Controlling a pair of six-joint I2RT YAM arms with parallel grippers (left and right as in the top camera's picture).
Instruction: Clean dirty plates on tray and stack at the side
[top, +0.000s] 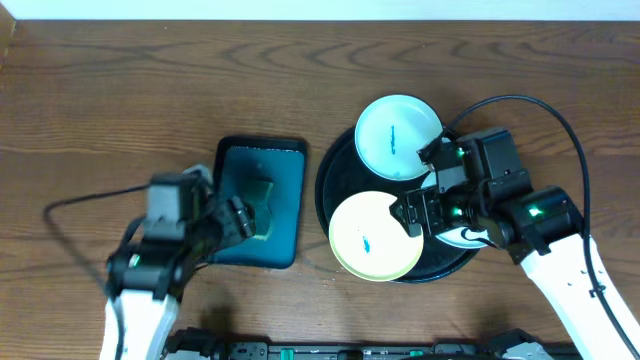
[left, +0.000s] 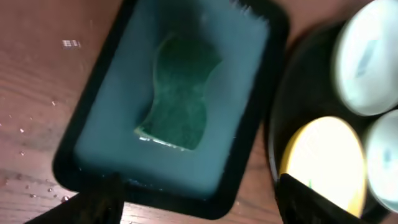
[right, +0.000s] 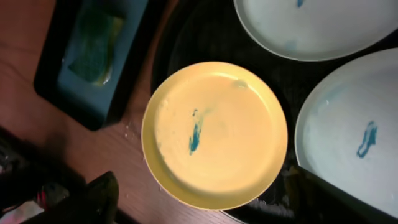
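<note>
The black round tray (top: 336, 178) holds three plates. A pale blue plate (top: 398, 137) lies at its far side, a pale yellow plate (top: 375, 237) at its near left, and a third pale plate (top: 462, 238) is mostly hidden under my right arm. Each shows a blue smear. My right gripper (top: 414, 212) hovers open and empty over the yellow plate (right: 214, 134), its fingers (right: 208, 205) spread either side of the right-hand rim. My left gripper (top: 240, 216) is open and empty (left: 199, 208) above the near end of the teal tray.
A dark teal rectangular tray (top: 232, 160) with a green sponge (left: 180, 93) lies left of the black tray (left: 298, 93). Water droplets dot the wood beside it. The black tray's bare floor (right: 205, 37) shows between the plates.
</note>
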